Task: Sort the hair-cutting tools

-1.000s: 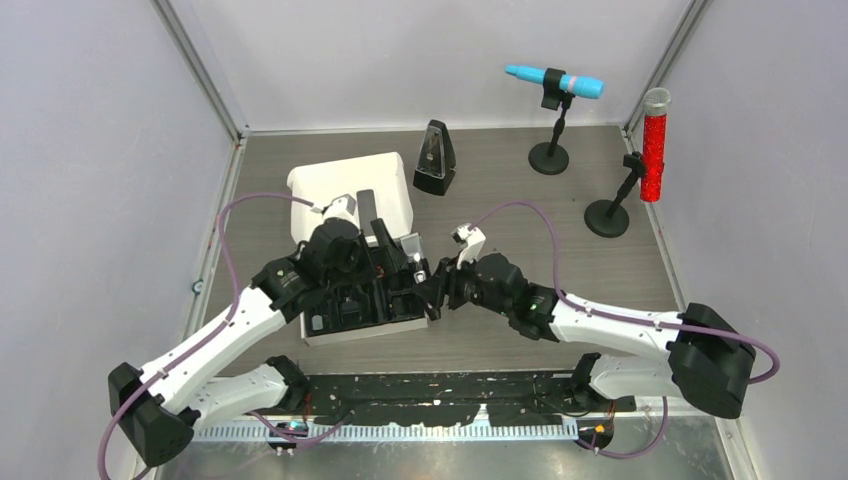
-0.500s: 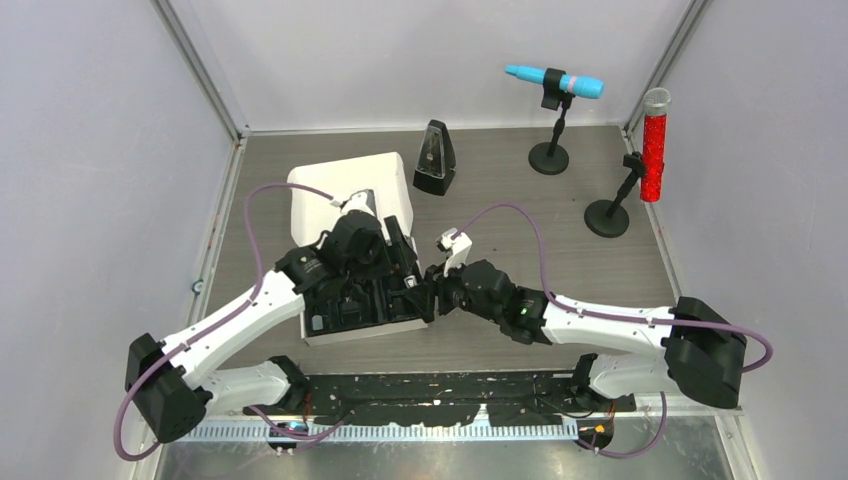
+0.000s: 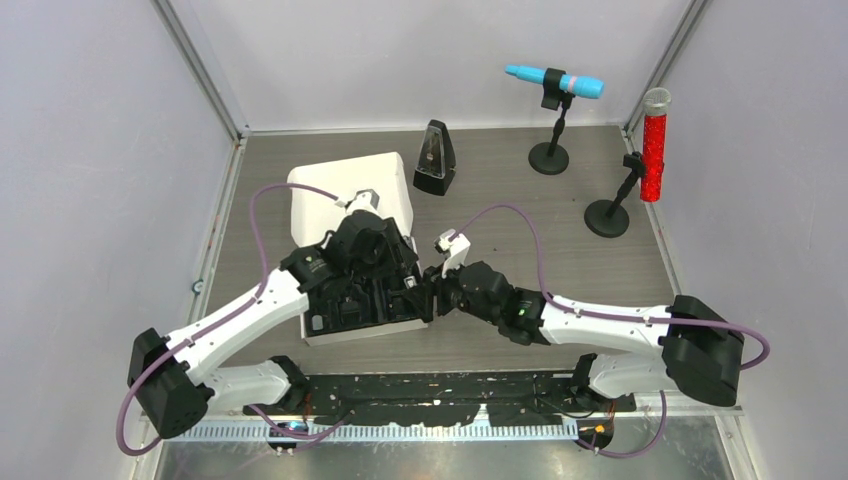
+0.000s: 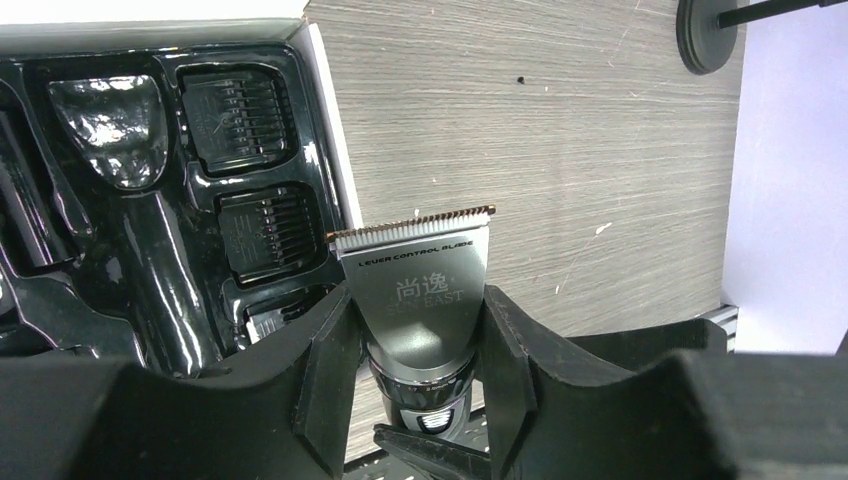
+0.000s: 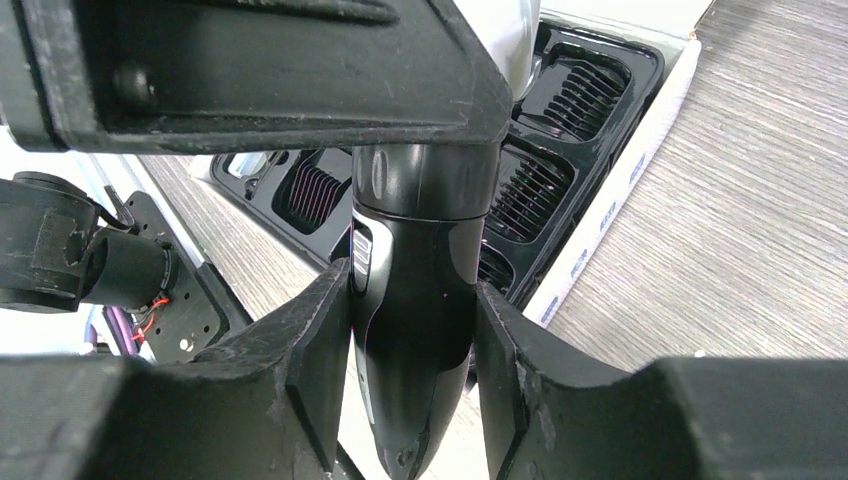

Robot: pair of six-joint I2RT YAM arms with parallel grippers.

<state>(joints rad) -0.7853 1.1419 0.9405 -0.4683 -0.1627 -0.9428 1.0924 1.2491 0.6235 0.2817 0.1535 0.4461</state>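
left claw (image 4: 415, 300) pinching the clipper (image 4: 418, 275) by its silver blade head; right claw (image 5: 410, 288) clamped round its black body; black tray (image 4: 160, 270) just beside

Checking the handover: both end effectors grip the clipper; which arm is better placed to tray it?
Probably left: the left end effector reaches across the tray to the clipper; the right end effector sits outside.
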